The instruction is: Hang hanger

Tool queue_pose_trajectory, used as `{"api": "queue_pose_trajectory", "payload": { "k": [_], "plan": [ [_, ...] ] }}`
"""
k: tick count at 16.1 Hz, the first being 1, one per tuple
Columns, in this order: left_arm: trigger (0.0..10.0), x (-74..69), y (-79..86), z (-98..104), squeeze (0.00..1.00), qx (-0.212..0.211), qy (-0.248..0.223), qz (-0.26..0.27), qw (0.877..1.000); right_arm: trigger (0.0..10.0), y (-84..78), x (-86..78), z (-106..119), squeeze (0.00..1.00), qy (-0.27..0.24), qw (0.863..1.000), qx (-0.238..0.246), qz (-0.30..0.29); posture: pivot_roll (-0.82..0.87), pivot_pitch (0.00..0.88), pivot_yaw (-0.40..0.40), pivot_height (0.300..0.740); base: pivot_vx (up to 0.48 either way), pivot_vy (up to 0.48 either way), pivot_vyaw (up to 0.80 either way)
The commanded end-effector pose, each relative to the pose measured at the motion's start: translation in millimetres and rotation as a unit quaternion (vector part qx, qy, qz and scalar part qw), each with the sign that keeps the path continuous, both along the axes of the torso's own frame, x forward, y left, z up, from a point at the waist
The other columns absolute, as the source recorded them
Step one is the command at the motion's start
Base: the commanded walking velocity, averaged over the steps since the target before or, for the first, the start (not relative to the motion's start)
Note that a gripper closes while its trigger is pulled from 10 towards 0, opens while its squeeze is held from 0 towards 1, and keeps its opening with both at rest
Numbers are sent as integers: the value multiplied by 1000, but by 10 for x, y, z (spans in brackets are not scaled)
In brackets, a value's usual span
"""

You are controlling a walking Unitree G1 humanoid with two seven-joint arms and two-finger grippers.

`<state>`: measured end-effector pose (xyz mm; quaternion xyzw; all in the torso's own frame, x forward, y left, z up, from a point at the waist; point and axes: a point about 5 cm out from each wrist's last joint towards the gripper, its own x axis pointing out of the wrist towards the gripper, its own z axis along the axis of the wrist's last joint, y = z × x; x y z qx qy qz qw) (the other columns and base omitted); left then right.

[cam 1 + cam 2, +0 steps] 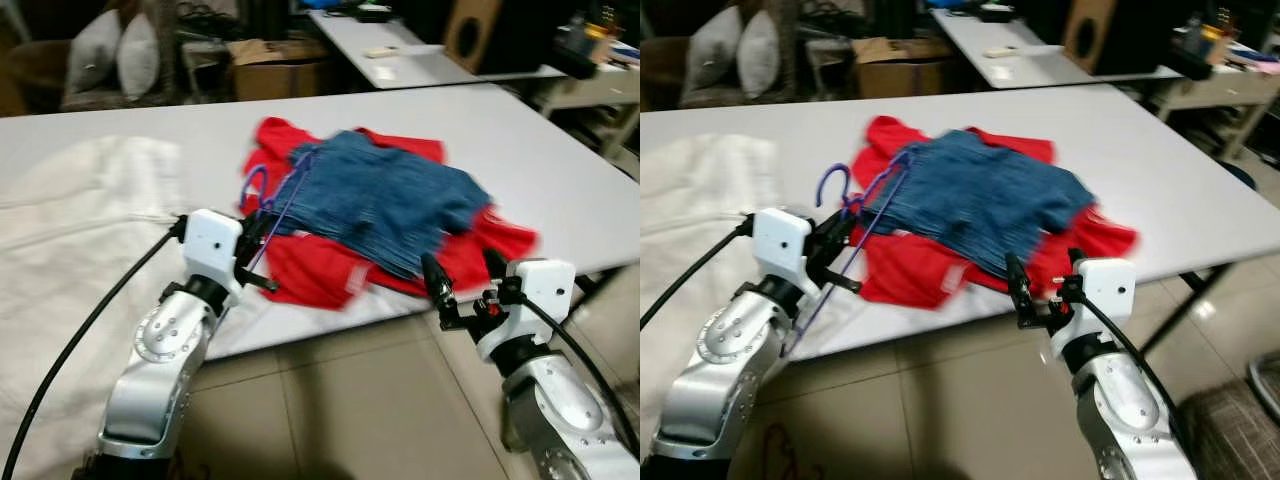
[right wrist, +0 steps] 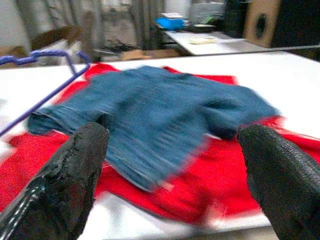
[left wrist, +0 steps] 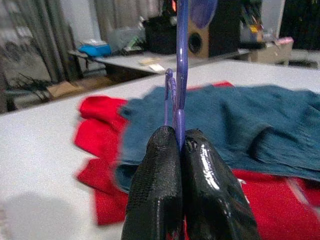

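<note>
A purple wire hanger [image 1: 862,205] sticks up at a slant from my left gripper [image 1: 845,248], which is shut on its neck just off the table's front edge. The hanger's hook [image 1: 253,184] reaches over the red garment [image 1: 310,265]. A blue denim garment [image 1: 385,200] lies on top of the red one on the white table [image 1: 560,180]. My right gripper [image 1: 462,272] stands open at the table's front edge, level with the clothes, its fingers [image 2: 75,175] spread wide with nothing between them.
White cloth [image 1: 70,230] covers the table's left part. Behind the table are a cardboard box [image 1: 275,65], cushions [image 1: 120,50], a second white table [image 1: 400,50] and a speaker [image 1: 470,30]. Tiled floor [image 1: 350,410] lies below my arms.
</note>
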<state>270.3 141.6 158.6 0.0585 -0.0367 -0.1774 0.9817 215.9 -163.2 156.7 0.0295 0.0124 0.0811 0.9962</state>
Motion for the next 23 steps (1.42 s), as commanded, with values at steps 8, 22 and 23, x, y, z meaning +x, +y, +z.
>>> {"api": "queue_pose_trajectory", "payload": {
  "k": [8, 22, 23],
  "plan": [
    [10000, -61, 8, 40, 0, 0, -12, -4, 1000, 10000, -18, 48, -16, 0, 6, 998, -43, 51, -30, 15, -17, 740, 162, 0, 62],
    [10000, -108, -115, -15, 0, -12, 4, -53, 999, 10000, -70, 13, -63, 0, 22, 998, -33, 41, -40, 25, -6, 740, 369, 0, -57],
    [10000, -112, -122, -16, 0, -14, 4, -55, 998, 10000, -80, 13, -57, 0, 19, 998, -36, 37, -39, 26, -6, 740, 341, 0, -469]
  ]
}}
